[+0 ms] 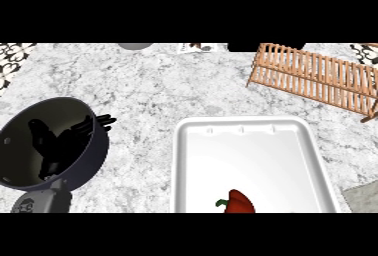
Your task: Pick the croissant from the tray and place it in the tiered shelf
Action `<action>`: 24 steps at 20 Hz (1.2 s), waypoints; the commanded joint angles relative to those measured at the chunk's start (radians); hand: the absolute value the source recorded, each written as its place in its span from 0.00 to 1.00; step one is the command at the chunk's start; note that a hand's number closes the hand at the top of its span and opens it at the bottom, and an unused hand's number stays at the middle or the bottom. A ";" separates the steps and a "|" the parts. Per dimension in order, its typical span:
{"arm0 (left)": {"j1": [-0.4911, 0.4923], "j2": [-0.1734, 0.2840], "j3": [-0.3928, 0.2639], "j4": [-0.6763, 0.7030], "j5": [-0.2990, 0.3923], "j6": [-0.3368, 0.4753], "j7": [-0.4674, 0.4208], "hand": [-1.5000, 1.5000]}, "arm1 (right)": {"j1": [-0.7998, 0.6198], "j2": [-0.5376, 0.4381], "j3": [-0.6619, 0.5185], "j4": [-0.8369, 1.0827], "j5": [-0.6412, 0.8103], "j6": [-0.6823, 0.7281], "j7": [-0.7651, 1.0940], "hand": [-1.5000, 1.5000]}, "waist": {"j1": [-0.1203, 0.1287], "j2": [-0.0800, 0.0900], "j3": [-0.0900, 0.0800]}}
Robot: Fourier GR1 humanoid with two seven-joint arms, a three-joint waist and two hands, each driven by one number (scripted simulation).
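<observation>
I see only a red pepper (236, 202) in the tray (193, 165) (no croissant), left hand (63, 142) fingers unclear.

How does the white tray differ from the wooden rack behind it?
The white tray is a smooth, solid, shallow dish lying flat; the wooden rack is brown, made of open slats, and stands angled near the counter's far right. The tray holds a red pepper; nothing shows in the rack. Both rest on the marble counter.
</observation>
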 commanded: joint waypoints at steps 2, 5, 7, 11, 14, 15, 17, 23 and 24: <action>0.056 0.015 0.016 0.076 -0.020 0.004 0.017 0.50 | -0.064 0.002 -0.009 0.099 0.002 -0.028 -0.066 1.00 | 0.002 0.007 -0.011; 0.052 0.000 0.009 0.067 -0.032 0.020 0.039 0.50 | -0.048 0.003 -0.007 0.129 0.002 -0.035 -0.115 1.00 | -0.003 0.006 -0.010; 0.104 0.013 0.020 0.052 -0.024 -0.011 -0.007 0.50 | -0.042 -0.005 -0.013 0.132 0.003 -0.040 -0.117 1.00 | -0.004 0.004 -0.011; 0.045 -0.001 0.012 0.043 -0.046 0.027 0.048 0.50 | -0.059 -0.021 0.056 0.142 0.061 0.012 -0.123 1.00 | -0.013 0.002 -0.011; 0.050 -0.006 0.018 0.018 -0.034 0.024 0.079 0.50 | -0.076 0.001 -0.098 0.178 -0.035 -0.124 -0.083 1.00 | -0.006 0.004 -0.009; 0.052 -0.017 0.010 0.052 -0.050 0.024 0.039 0.50 | -0.076 -0.020 -0.111 0.203 -0.034 -0.142 -0.106 0.00 | -0.006 0.008 -0.010; 0.047 0.006 0.029 0.035 -0.033 0.010 0.072 0.50 | -0.114 0.012 -0.129 0.182 -0.051 -0.166 -0.042 0.00 | -0.008 0.003 -0.010; 0.048 -0.012 0.033 0.028 -0.043 0.016 0.054 0.50 | -0.112 0.001 -0.259 0.208 -0.171 -0.233 -0.120 0.00 | -0.009 0.005 -0.009; 0.062 -0.028 0.019 0.051 -0.050 0.008 0.027 0.50 | -0.131 -0.005 -0.268 0.212 -0.193 -0.198 -0.107 0.00 | -0.013 0.004 -0.010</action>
